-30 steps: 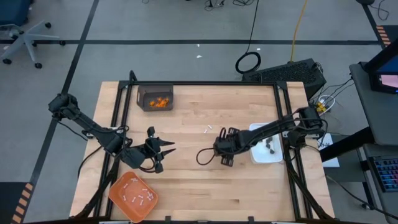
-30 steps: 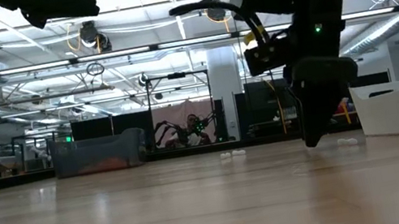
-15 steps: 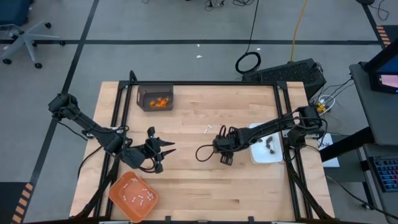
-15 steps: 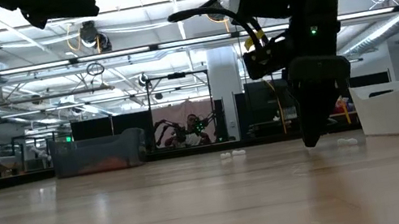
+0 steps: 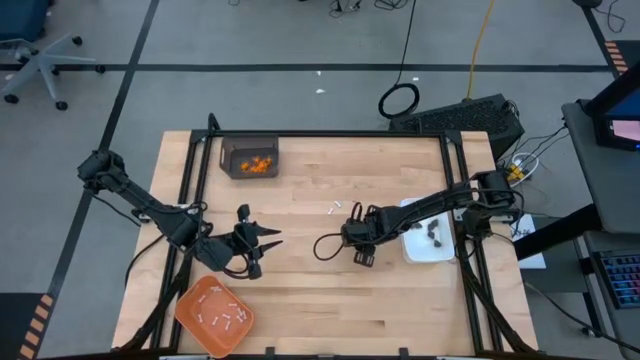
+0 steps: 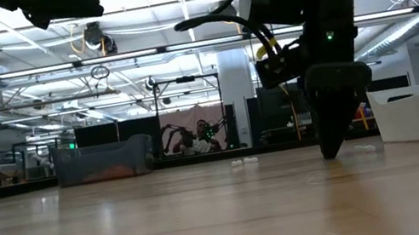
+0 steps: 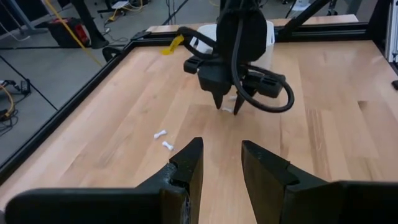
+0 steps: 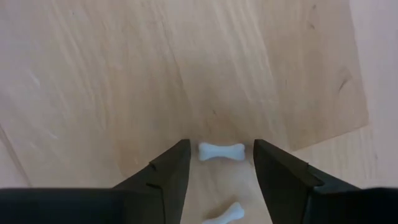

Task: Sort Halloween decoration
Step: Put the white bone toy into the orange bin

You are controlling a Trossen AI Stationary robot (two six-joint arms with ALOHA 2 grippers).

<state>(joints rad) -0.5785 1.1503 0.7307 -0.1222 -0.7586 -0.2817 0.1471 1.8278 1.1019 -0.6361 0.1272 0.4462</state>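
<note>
Our right gripper (image 8: 221, 163) points down at the pale wooden table (image 5: 300, 290), and its 2 dark fingers (image 8: 166, 171) stand apart with a small white bone-shaped stick (image 8: 221, 151) lying between them. The fingers are close on both sides of the stick but do not squeeze it yet. A 2nd white stick (image 8: 227, 213) lies just beside it, nearer to the wrist.

From above, we see this gripper (image 5: 358, 250) near the middle of the table, just beside the white rectangular dish (image 5: 412, 252) that holds a few dark brown-black bits (image 5: 432, 235). 2 more white sticks (image 5: 334, 210) lie loose on the wood a little way off.

Our left gripper (image 5: 262, 238) waits over the left half of the table, its fingers (image 7: 188, 168) a little apart and holding nothing. Near it sits the square orange tray (image 5: 188, 310) with many white sticks (image 5: 222, 315) in it. A dark bin (image 5: 228, 152) at the far edge holds the orange bits (image 5: 260, 164).

We think the step in hand is picking up 1 white stick. Next, the fingers need to shut on it gently, lift it straight up, and not knock the stick beside it. Then it likely goes to the orange tray.
</note>
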